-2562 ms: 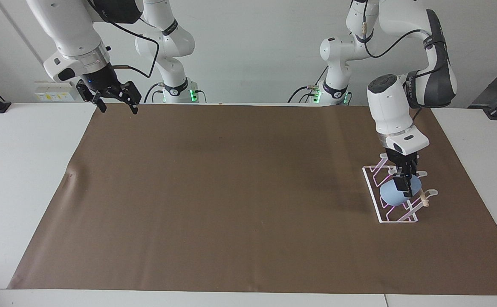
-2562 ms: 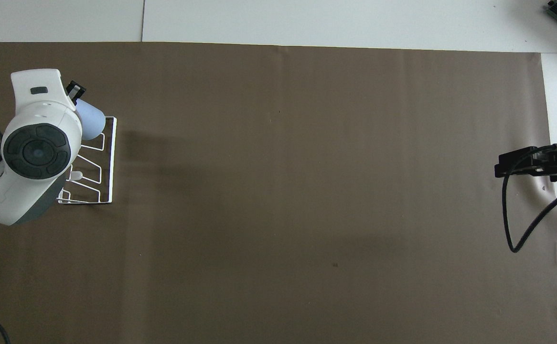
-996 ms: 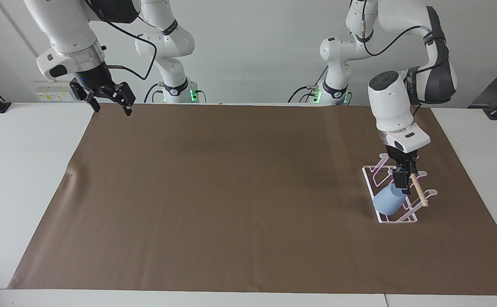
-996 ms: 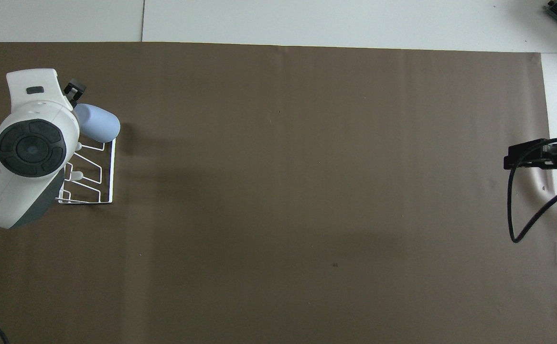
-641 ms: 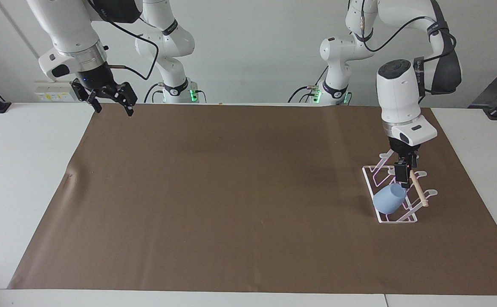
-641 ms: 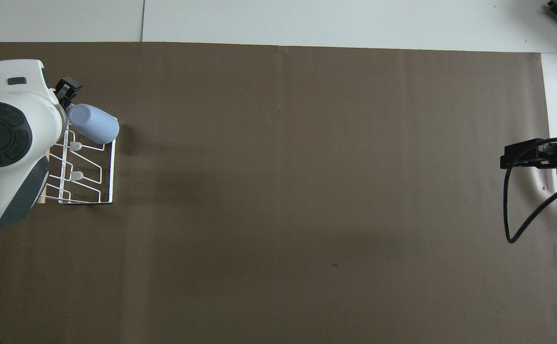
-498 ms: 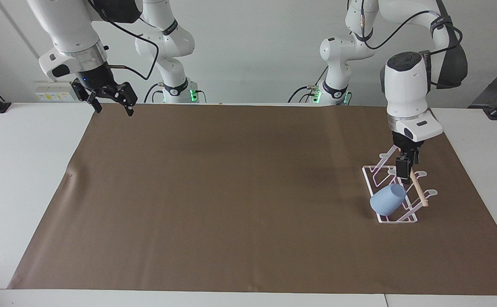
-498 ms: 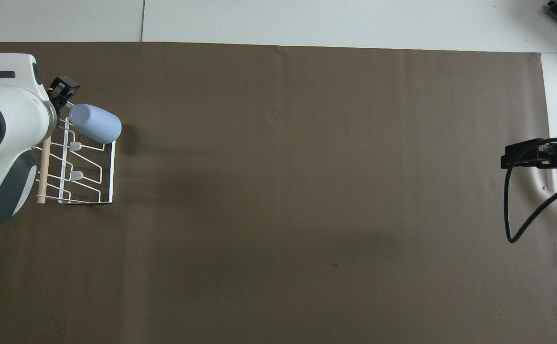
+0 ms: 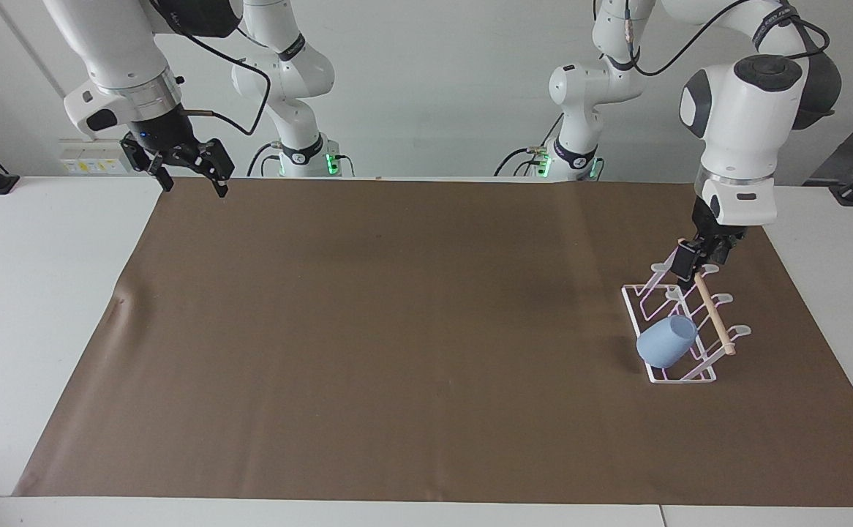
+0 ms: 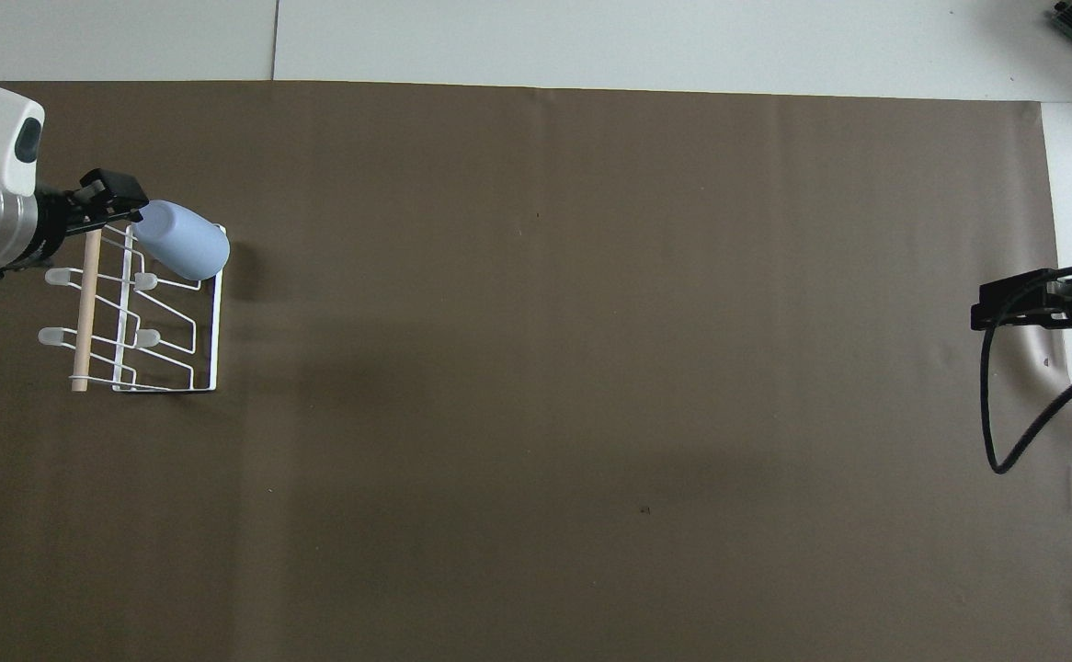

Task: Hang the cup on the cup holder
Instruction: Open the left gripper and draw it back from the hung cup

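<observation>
Status: the small light-blue tapered plastic cup (image 9: pixel 666 341) sits tilted on a slanted prong of the white wire cup holder with the wooden dowel along its top (image 9: pixel 712 319), at the right of the facing view, lower right of centre. It hangs at the rack end lower in that frame, base toward the dowel, mouth out over the brown mat. By the look of it the hanging step is done; what is left is only for the arm to clear off.

Left gripper (image 9: pixel 696 260) is up over the upper end of the rack, apart from the cup and carrying nothing. Whether its fingers are wide or narrow I cannot tell.

Right gripper (image 9: pixel 191 173) waits at the upper left of the facing view, over the mat's corner, fingers spread and empty.

Surroundings: brown paper mat (image 9: pixel 397 329) on the white counter (image 9: pixel 31 293). Nothing stands between the left gripper and a clear retreat; the dowel directly below it is the only thing to snag.
</observation>
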`<action>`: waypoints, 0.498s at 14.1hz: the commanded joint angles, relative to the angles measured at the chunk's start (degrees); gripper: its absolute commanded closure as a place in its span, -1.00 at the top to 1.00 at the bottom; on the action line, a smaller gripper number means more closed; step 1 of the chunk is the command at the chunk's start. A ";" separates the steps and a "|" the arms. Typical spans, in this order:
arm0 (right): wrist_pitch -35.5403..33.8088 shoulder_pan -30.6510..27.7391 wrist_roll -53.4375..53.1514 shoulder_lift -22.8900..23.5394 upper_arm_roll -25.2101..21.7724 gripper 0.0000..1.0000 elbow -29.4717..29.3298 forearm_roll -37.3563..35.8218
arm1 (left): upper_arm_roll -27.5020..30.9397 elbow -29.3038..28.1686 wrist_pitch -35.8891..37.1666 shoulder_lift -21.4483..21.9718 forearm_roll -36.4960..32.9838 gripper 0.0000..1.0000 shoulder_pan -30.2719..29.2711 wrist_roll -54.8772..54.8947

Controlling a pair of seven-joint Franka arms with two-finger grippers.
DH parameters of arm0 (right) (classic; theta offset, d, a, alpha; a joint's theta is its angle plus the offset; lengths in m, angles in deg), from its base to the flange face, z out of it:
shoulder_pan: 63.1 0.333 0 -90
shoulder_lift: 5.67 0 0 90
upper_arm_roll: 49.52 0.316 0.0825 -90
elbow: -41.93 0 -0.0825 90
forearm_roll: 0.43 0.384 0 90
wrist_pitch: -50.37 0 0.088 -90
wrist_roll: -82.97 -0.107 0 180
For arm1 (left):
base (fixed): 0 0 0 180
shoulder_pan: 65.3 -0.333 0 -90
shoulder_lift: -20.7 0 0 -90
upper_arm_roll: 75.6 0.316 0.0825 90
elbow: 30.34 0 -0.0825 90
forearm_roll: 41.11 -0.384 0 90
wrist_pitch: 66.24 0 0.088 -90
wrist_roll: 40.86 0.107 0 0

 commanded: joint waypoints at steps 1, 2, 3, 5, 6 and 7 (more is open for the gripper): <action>-1.52 -0.77 -1.18 2.60 0.21 1.00 -3.58 0.44 | 1.25 2.74 5.34 0.43 4.87 1.00 -0.90 13.53; -0.99 -0.60 -1.27 2.25 0.21 1.00 -2.79 0.53 | 2.39 3.53 6.30 0.69 7.33 1.00 -0.55 16.18; -0.64 -0.60 -1.27 2.08 0.30 1.00 -2.43 0.61 | 3.79 4.06 7.70 0.87 9.79 1.00 -0.38 19.07; -0.64 -0.60 -1.19 1.99 0.21 1.00 -1.99 0.53 | 5.47 5.02 11.91 2.18 11.04 1.00 -0.11 27.49; -0.64 -0.60 -1.18 1.99 0.21 1.00 -1.99 0.53 | 6.44 4.94 13.76 2.97 11.04 1.00 0.15 31.46; -0.64 -0.60 -1.10 1.99 0.21 1.00 -1.99 0.53 | 8.97 4.94 15.44 3.85 11.04 1.00 2.59 34.98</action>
